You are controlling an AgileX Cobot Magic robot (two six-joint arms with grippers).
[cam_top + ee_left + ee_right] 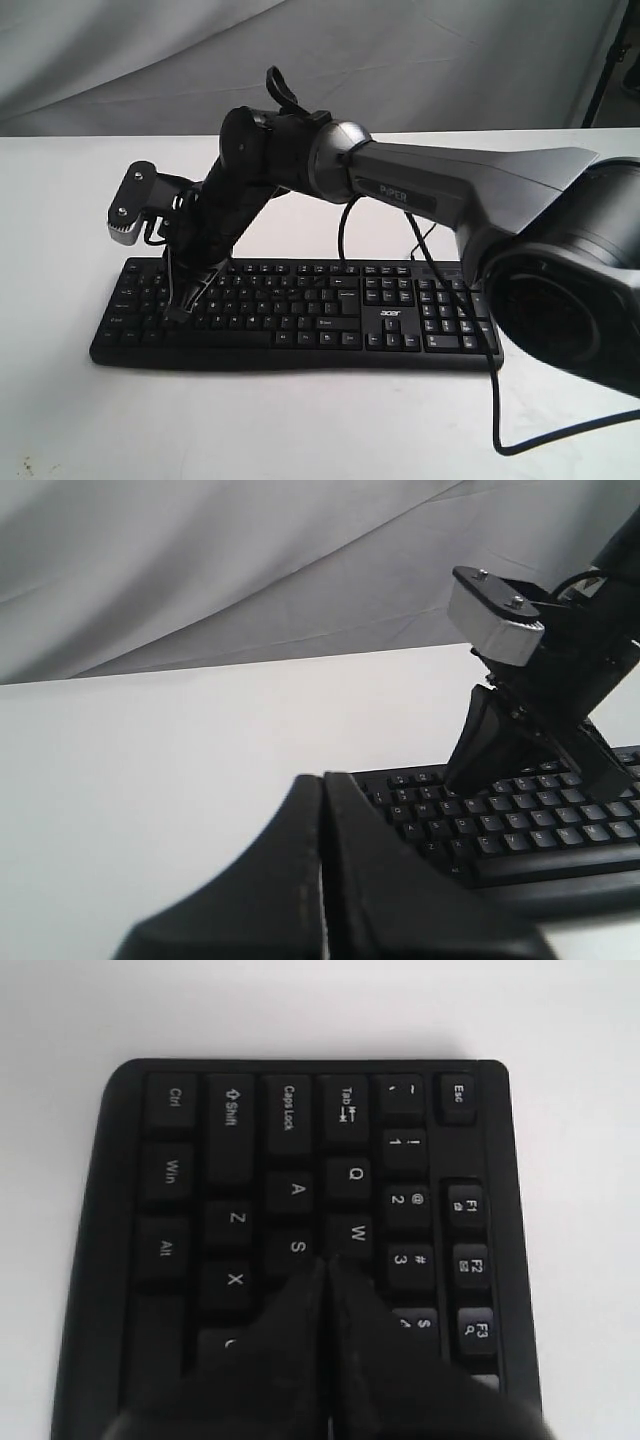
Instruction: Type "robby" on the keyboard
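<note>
The black keyboard (300, 322) with its white "acer" logo lies across the white table (60, 220). My right arm reaches across the middle to the keyboard's left part. Its gripper (186, 308) is shut, with the tips down among the letter keys. In the right wrist view the closed right gripper (328, 1262) sits just past the W and S keys of the keyboard (230, 1165), hiding the keys beneath it. My left gripper (322, 778) is shut on nothing and hovers off the left end of the keyboard (520, 832). From there I see the right gripper (462, 778) standing on the keys.
A grey cloth backdrop (120, 60) hangs behind the table. A thin black cable (496, 400) runs over the number pad and off the front right. The bulky base of the right arm (560, 290) fills the right side.
</note>
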